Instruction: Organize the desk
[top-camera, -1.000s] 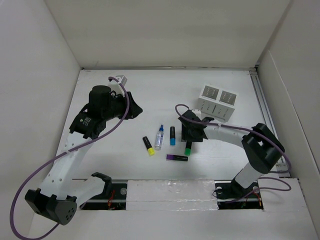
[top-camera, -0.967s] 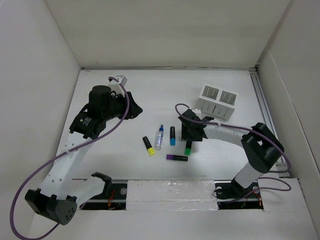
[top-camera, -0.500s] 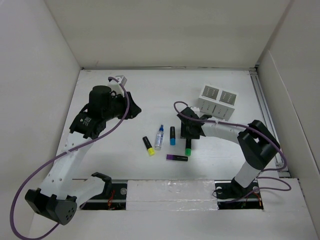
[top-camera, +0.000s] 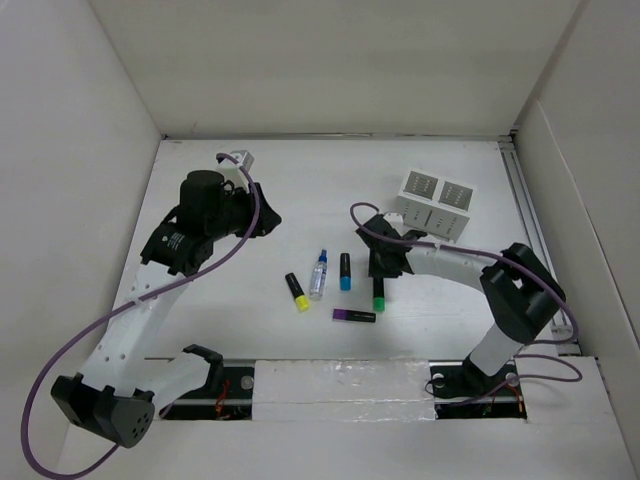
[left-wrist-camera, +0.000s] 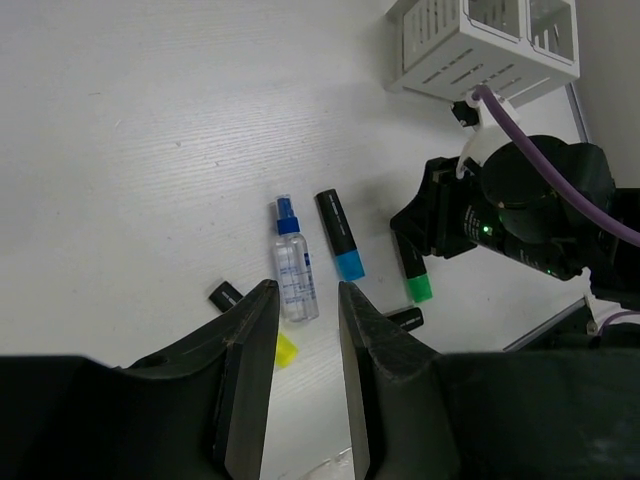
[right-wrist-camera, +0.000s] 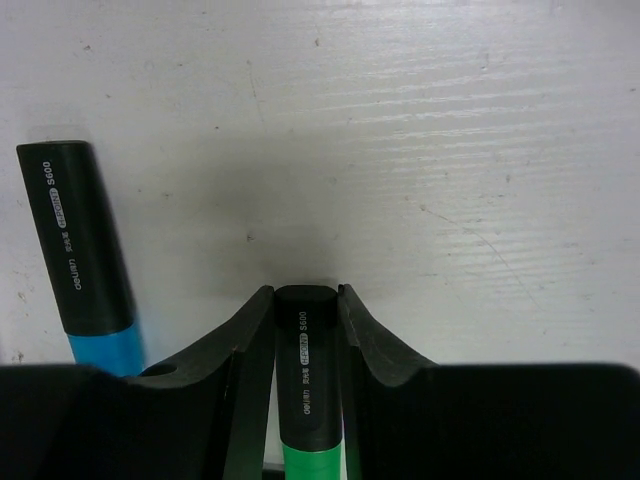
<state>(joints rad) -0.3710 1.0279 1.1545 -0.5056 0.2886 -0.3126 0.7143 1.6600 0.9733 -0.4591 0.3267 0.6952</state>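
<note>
The spray bottle (top-camera: 319, 273) lies flat about the middle of the worktop (top-camera: 440, 300), the white surface bounded by white walls, and serves as the landmark here.

Nearest the arm bases, to the near right of the bottle, a dark marker with a purple end (top-camera: 354, 315) lies crosswise. To the bottle's near left, just beside it, is a yellow highlighter (top-camera: 297, 291) with its yellow cap toward the bases.

Right of the bottle and apart from it lies the green highlighter (top-camera: 378, 295), green cap nearest the bases. The right gripper (right-wrist-camera: 305, 300) is over its far black end, and the fingers (right-wrist-camera: 245, 370) are clenched against both sides of that black barrel. I cannot tell whether the highlighter is lifted.

Between the bottle and the green highlighter, just right of the bottle, lies a blue highlighter (top-camera: 345, 271) with its blue cap toward the bases.

To the far left of the bottle the left gripper (left-wrist-camera: 303, 292) hangs above the worktop. Its fingers (left-wrist-camera: 250, 380) are parted by a narrow gap, and nothing is between them.

To the far right of the bottle stands a white organizer box (top-camera: 435, 203). Farther back on the bottle's left is the small white and grey mount on the left gripper.
</note>
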